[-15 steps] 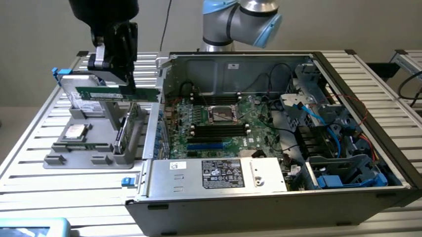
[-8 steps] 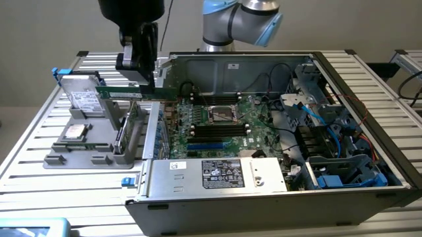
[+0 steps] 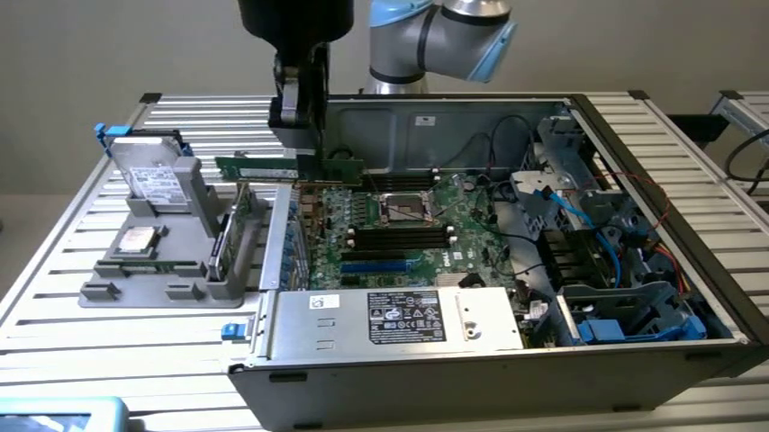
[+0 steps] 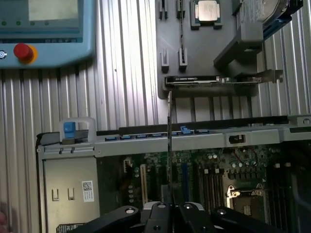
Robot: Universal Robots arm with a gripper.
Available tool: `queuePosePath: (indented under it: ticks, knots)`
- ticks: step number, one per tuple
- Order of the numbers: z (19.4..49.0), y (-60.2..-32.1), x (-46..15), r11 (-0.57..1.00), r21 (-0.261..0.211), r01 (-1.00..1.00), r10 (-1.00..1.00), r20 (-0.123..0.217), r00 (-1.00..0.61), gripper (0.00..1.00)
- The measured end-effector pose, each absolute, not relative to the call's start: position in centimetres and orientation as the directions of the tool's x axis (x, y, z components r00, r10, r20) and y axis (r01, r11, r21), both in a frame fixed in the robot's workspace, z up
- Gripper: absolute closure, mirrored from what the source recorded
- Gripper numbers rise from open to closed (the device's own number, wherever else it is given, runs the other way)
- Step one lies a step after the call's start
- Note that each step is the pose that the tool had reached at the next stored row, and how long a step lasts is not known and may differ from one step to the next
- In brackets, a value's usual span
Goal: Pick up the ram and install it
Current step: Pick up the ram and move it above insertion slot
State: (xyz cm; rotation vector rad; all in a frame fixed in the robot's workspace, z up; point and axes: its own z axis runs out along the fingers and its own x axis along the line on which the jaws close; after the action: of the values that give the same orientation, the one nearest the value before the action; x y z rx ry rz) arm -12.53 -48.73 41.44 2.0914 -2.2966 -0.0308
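Pincer [image 3: 301, 155] pinches the ram [image 3: 258, 168], holding it level in the air over the edge of the open computer case [image 3: 481, 378], at about ten o'clock from the memory slots [image 3: 391, 236]: picked up, I judge, but not yet installed.

**Ram held level over the computer case**

The ram [image 3: 258, 168], a long, narrow green stick with a pale label on its face, is held off every surface, clamped part-way along its length by the gripper [image 3: 315, 162]. It is carried level, standing on its long edge, above the far corner of the computer case [image 3: 481, 382] toward the exterior view's left. In the wrist view the ram [image 4: 169, 141] is seen edge-on as a thin dark line.
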Motion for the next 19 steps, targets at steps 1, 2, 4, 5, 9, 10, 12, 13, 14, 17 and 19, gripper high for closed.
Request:
queuePosePath:
  ticks: [1,2,4,5,9,10,12,13,14,17,19]
  knots:
    - [41.4,-48.7,-12.1,0.093,0.038,-0.995,-0.996,0.013,-0.093,0.88]
    - [41.4,-48.7,-11.6,0.093,0.038,-0.995,-0.996,0.013,-0.093,0.88]
    - [41.4,-48.7,-10.7,0.093,0.038,-0.995,-0.996,0.013,-0.092,0.88]
    - [41.3,-48.7,-10.3,0.092,0.038,-0.995,-0.996,0.013,-0.092,0.88]
    - [41.1,-48.6,-8.5,0.091,0.038,-0.995,-0.996,0.013,-0.091,0.88]
    - [41.1,-48.6,-8.0,0.091,0.038,-0.995,-0.996,0.013,-0.091,0.88]
    - [41.0,-48.5,-7.1,0.091,0.038,-0.995,-0.996,0.013,-0.091,0.88]
    - [40.9,-48.4,-6.7,0.091,0.038,-0.995,-0.996,0.013,-0.091,0.88]
    - [40.8,-48.3,-6.3,0.091,0.038,-0.995,-0.996,0.013,-0.09,0.88]
    - [40.6,-48.0,-5.2,0.09,0.038,-0.995,-0.996,0.013,-0.09,0.88]
    - [40.5,-47.6,-4.6,0.09,0.038,-0.995,-0.996,0.013,-0.089,0.88]
